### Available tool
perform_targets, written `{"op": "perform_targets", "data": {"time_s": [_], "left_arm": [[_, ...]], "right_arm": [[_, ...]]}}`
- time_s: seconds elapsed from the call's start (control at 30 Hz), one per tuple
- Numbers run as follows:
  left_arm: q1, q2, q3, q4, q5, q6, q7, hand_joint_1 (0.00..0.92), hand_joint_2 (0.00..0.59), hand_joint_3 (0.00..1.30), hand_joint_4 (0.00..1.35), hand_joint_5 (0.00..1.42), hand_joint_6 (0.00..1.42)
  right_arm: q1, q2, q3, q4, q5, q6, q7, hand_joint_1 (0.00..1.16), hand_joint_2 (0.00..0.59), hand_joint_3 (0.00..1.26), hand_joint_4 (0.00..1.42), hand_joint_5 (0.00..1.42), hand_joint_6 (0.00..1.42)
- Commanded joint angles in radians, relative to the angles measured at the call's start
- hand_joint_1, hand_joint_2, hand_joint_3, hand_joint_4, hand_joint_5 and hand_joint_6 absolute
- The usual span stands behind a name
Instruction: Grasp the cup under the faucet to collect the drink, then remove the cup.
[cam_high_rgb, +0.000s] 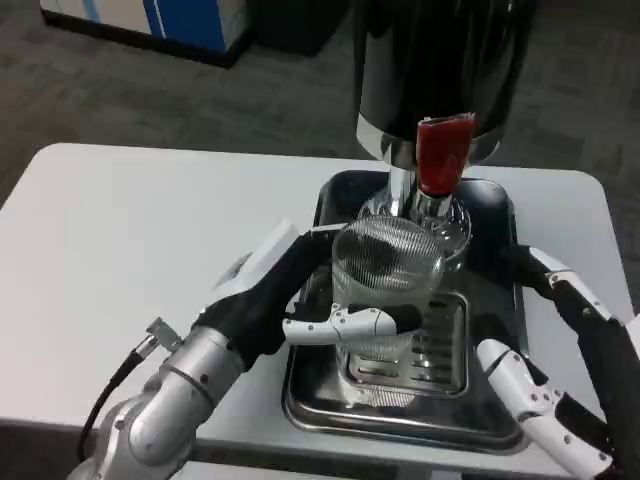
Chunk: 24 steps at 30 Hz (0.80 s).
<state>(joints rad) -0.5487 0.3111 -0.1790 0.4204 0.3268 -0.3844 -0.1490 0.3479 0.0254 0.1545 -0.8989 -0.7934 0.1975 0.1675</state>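
- Left hand (300, 300), white-backed with black and white fingers, wrapped around the clear ribbed glass cup (387, 262): one finger (350, 323) laid across the near side of the cup, low on its wall.
- Cup held upright, just under the chrome faucet (405, 190) and its red lever handle (443, 152), beyond and to the right of the left hand's back.
- Faucet fixed to the glossy black drink dispenser (440, 70), standing further out than both hands.
- Beneath the cup, a slotted metal drip grate (435, 350), set in the shiny rectangular steel tray (400, 420); tray resting on the white table (130, 240).
- Right hand (560, 350) released, grasping nothing, fingers apart: one finger (565, 285) reaching toward the far right edge of the tray, another (520, 385) over the near right corner.
- Right hand clearly apart from the cup, off to its right.
- Silver left forearm (170, 400) angled in from the lower left, a black cable (115, 380) looping beside it.
- Whether any drink sat in the cup: could not be told.
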Motion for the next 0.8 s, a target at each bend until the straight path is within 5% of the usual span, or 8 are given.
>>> {"op": "perform_targets", "data": {"time_s": [0.03, 0.6, 0.8], "left_arm": [[0.012, 0.001, -0.029, 0.011, 0.013, 0.032, -0.034, 0.339, 0.115, 0.47, 0.43, 0.47, 0.32], [0.008, 0.018, -0.027, 0.02, 0.01, 0.009, -0.033, 0.233, 0.083, 0.47, 0.24, 0.37, 0.29], [0.003, 0.022, -0.032, 0.028, 0.011, 0.007, -0.035, 0.213, 0.079, 0.43, 0.08, 0.21, 0.2]], "right_arm": [[0.003, 0.0, -0.003, -0.007, 0.007, 0.005, -0.01, 0.25, 0.397, 0.18, 0.2, 0.16, 0.1], [-0.021, 0.004, -0.006, 0.011, 0.019, 0.01, -0.015, 0.26, 0.41, 0.19, 0.2, 0.17, 0.1], [-0.026, 0.006, -0.006, 0.014, 0.022, 0.014, -0.015, 0.26, 0.412, 0.19, 0.2, 0.17, 0.1]]}}
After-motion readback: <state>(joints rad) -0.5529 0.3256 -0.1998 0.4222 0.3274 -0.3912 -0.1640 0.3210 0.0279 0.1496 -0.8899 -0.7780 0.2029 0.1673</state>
